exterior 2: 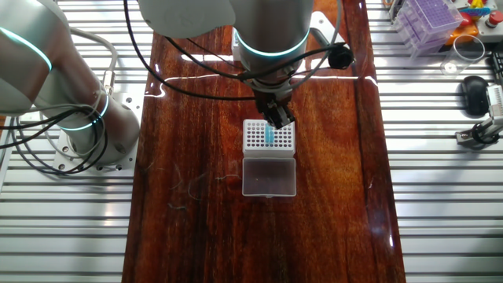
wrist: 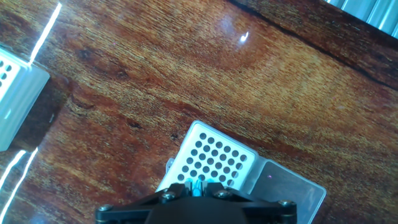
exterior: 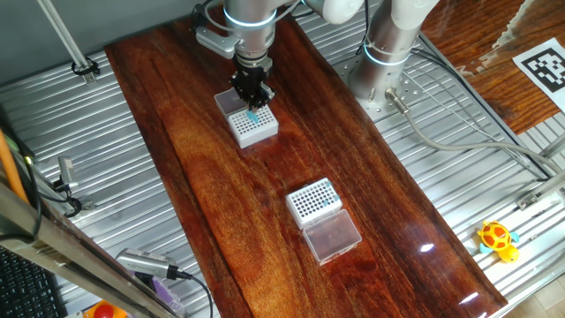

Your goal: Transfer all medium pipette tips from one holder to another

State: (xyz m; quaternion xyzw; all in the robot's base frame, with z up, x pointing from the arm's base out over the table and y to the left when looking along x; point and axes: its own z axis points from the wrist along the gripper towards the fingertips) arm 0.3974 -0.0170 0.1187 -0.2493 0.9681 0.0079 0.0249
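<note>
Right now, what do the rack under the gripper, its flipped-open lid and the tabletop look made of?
Rack: white, matte, probably moulded plastic, with a hole grid. Lid: clear, likely plastic; the wood shows through. Tabletop: reddish-brown wood grain under glossy varnish that mirrors the lights.

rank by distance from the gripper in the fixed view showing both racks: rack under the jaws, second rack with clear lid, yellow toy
1. White rack, directly beneath the gripper, far end of the wooden board.
2. Second rack with its clear lid, mid-board, toward the camera.
3. Yellow toy, off the board on the metal surface, right.
</note>
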